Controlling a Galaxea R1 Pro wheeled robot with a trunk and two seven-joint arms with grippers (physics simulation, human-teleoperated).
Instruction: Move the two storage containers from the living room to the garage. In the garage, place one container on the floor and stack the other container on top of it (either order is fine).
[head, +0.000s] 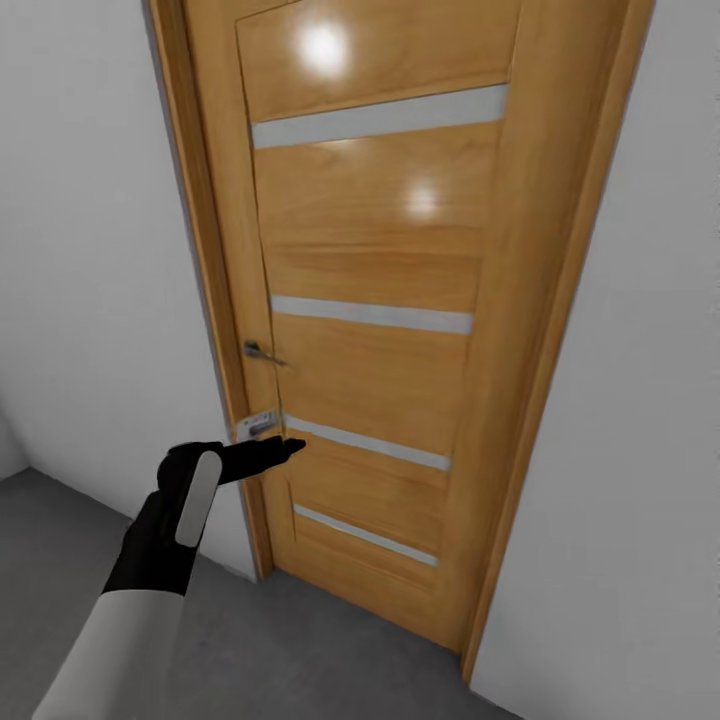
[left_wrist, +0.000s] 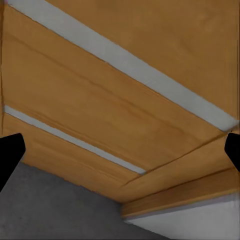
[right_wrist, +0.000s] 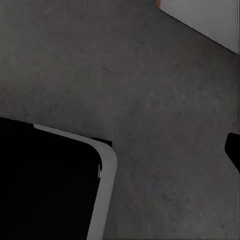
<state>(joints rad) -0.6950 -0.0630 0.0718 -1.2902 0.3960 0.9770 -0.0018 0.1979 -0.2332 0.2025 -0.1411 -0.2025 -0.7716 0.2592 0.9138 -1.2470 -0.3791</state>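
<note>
The storage containers are out of view. I face a closed wooden door (head: 380, 250) in the garage, set in white walls above the grey concrete floor (head: 300, 650). My left gripper (head: 280, 450) is stretched toward the door's edge, under the lever handle (head: 262, 352). In the left wrist view the left gripper (left_wrist: 120, 150) is open and empty, its fingertips (left_wrist: 10, 155) wide apart before the door panel (left_wrist: 115, 100). My right gripper (right_wrist: 120, 150) hangs over the floor (right_wrist: 150, 75), one fingertip (right_wrist: 233, 150) far out at the edge, holding nothing.
White wall (head: 90, 250) flanks the door on the left and another wall (head: 640, 400) on the right. The door frame (head: 560, 330) runs down to the floor. A dark rounded part of my own body (right_wrist: 45, 185) with a pale rim lies beside the right gripper.
</note>
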